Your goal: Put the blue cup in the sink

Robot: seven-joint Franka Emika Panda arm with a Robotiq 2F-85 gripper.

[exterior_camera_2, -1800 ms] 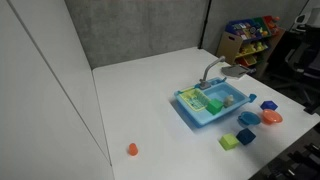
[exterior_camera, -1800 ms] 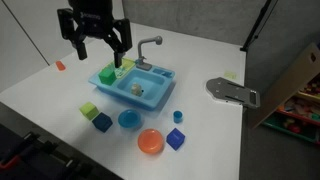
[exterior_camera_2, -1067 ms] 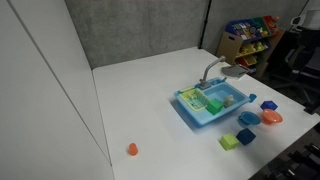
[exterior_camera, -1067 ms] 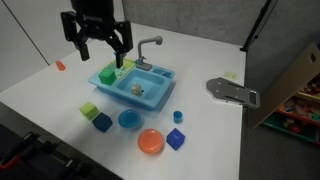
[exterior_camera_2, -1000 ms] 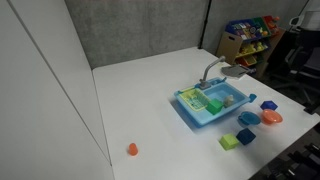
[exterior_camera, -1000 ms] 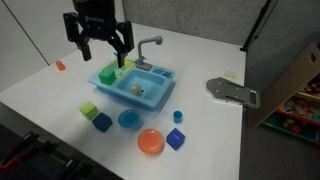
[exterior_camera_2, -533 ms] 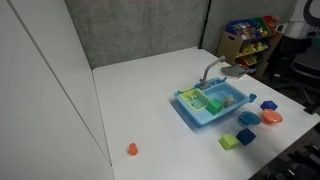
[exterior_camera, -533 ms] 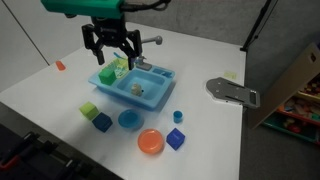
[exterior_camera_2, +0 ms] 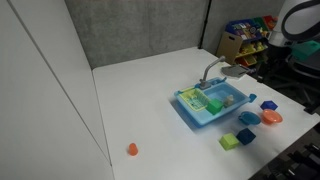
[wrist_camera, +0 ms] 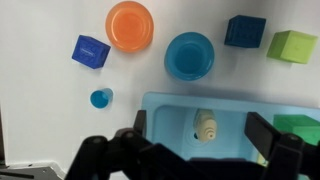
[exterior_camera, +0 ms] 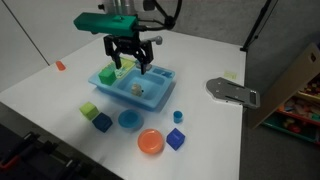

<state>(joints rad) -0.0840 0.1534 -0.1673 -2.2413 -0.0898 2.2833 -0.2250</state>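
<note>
Tool (exterior_camera: 129, 63) hovers over the sink (exterior_camera: 128, 94), fingers spread wide apart, nothing between them. The blue cup (exterior_camera: 178, 116) stands upright on the tabletop (exterior_camera: 50, 90), off the sink's corner, between it and a blue cube (exterior_camera: 176, 138). In the wrist view it sits just beside the sink's outer wall, not touching, mouth up. I judge it light, stiff, slick plastic, so easy to tip or squirt out of a pinch. I'd come straight down, straddle its wall low on the body and close gently. The orange dish (exterior_camera: 150, 142) lies near, but there's still room for a sideways approach.
</note>
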